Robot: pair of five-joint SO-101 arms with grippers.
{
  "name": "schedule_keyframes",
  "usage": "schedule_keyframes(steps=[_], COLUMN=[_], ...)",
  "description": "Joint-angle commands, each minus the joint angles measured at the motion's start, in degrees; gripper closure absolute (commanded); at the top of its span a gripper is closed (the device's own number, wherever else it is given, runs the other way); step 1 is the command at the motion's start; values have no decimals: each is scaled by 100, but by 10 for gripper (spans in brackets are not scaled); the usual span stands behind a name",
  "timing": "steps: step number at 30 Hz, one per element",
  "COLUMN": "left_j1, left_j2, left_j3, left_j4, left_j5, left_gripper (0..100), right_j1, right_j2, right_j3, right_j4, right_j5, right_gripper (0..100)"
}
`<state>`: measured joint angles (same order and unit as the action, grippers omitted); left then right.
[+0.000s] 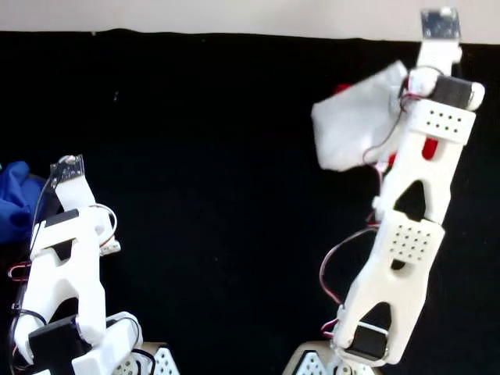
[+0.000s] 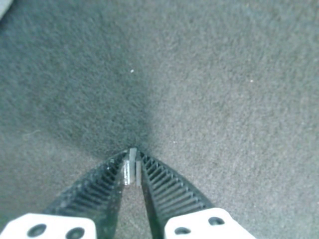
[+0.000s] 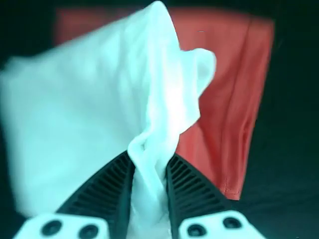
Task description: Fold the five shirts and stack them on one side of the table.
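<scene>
Your right gripper [image 3: 149,160] squeezes a bunched edge of the soft, floppy white cloth shirt [image 3: 89,109] at the far right, and your left gripper [image 2: 133,158] is closed on nothing.

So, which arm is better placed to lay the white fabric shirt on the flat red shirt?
Right. The right gripper is shut on the white fabric shirt, hanging over the flat red shirt. The left gripper is shut on nothing over the black table, near the crumpled blue shirt.
</scene>
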<state>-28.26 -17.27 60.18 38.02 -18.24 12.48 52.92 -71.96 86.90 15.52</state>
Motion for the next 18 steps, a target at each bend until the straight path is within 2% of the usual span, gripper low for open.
schedule_keyframes(steps=[1, 5, 9, 13, 18], left_j1=[57, 57, 57, 57, 57], left_j2=[13, 13, 13, 13, 13], left_j3=[4, 4, 4, 4, 4], left_j4=[-202, -202, -202, -202, -202], left_j5=[-44, -44, -44, -44, -44], left_gripper=[991, 991, 991, 991, 991], right_j1=[163, 136, 22, -400, -1130], right_j2=[330, 505, 154, -277, -796], right_j3=[541, 321, -646, -1420, -1543], right_j4=[-365, -84, 382, 840, 971], right_j5=[211, 325, 404, 404, 378], right_gripper=[993, 993, 993, 993, 993])
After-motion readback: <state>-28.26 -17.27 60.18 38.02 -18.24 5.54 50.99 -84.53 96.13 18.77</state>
